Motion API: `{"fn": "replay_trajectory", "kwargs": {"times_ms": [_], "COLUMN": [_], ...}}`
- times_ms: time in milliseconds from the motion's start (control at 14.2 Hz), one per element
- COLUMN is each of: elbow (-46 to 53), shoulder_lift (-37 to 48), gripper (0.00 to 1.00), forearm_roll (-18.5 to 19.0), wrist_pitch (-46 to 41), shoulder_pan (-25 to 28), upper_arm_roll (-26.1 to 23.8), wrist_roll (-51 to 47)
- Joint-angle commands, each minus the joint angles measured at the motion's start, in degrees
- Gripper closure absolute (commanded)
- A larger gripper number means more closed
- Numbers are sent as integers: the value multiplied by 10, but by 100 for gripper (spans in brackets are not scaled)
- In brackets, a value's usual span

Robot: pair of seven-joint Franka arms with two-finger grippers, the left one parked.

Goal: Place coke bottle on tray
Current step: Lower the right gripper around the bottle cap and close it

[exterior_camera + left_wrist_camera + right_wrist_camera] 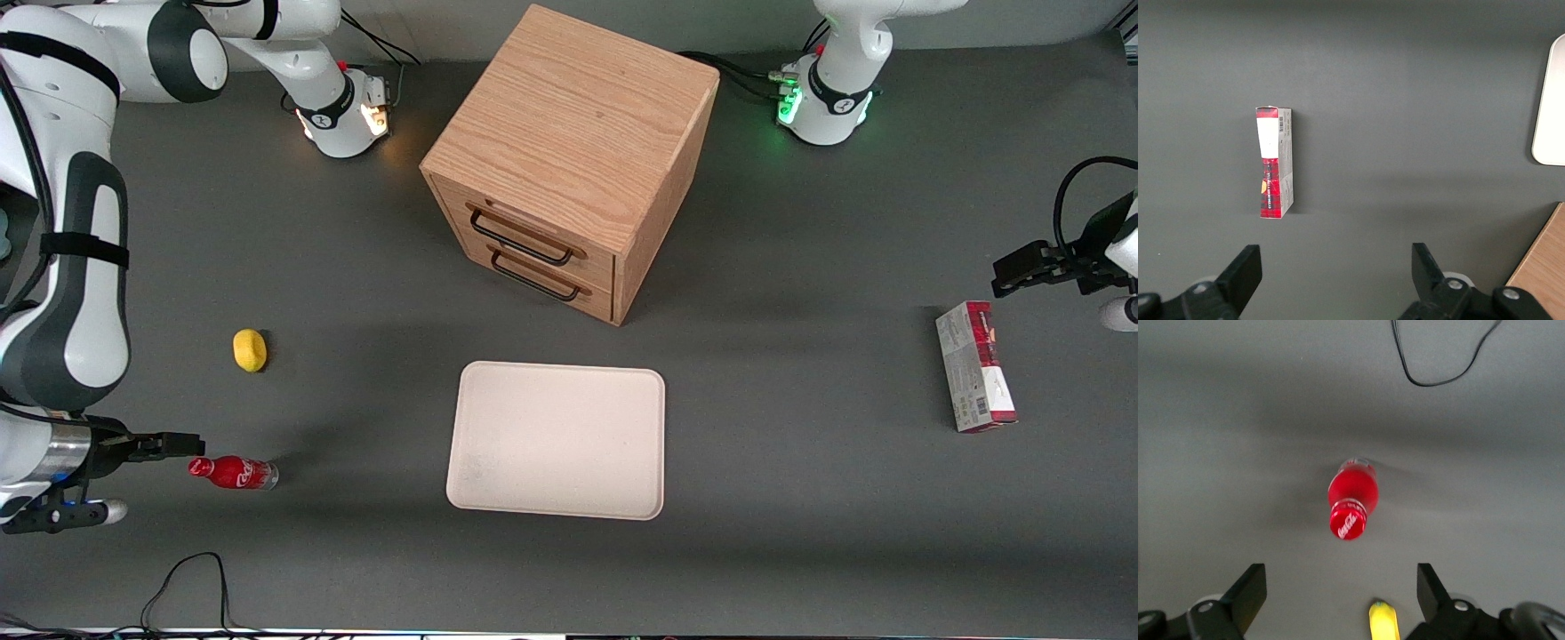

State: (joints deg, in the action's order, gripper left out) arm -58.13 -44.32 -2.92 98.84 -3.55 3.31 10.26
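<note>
coke bottle [233,472]: glossy red you'd take for plastic, silvery base | tray [558,439]: matt, smooth cream | cabinet [569,160] above tray: grained wood, dark metal handles | tabletop [800,498]: matt dark grey | gripper [182,441] beside bottle cap: matt black fingers, spread apart | carton [974,365]: printed cardboard

Red coke bottle [233,472] apart from tray [557,440]
</note>
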Motion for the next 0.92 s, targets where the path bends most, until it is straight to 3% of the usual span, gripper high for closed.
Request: {"fn": "replay_trajectory", "kwargs": {"times_ms": [0,847], "elbow": [-33,-34], "shoulder_lift": [7,-35], "gripper": [0,0], "forearm_roll": [-2,19], "wrist_pitch": [43,96], "shoulder_pan": [7,12], "upper_arm_roll": [4,5], "wrist_roll": [13,17]}}
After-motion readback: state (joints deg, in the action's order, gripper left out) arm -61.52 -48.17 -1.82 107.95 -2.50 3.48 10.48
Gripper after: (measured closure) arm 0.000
